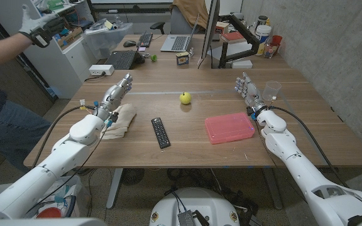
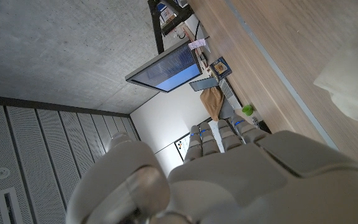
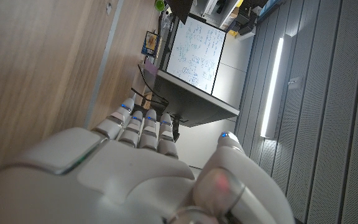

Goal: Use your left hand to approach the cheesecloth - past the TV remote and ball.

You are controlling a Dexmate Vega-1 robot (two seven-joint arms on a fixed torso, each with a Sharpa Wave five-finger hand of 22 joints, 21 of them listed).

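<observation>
The cream cheesecloth (image 1: 122, 119) lies crumpled on the wooden table (image 1: 187, 150), near its left edge. My left hand (image 1: 115, 94) hovers just beyond it with fingers stretched out and apart, holding nothing. In the left wrist view the hand (image 2: 229, 168) fills the foreground and a pale fold of the cheesecloth (image 2: 353, 74) shows beside it. The black TV remote (image 1: 161, 132) lies to the right of the cloth, and the yellow-green ball (image 1: 185, 98) sits farther back at mid-table. My right hand (image 1: 248, 90) stands upright at the right side, open and empty, and shows close up in the right wrist view (image 3: 135, 168).
A pink flat box (image 1: 229, 127) lies in front of my right hand, and a clear cup (image 1: 271, 90) stands beside it. Laptops, a keyboard and a monitor (image 1: 208, 31) crowd the table's far end. A person's gloved hand (image 1: 39, 25) reaches in at the upper left.
</observation>
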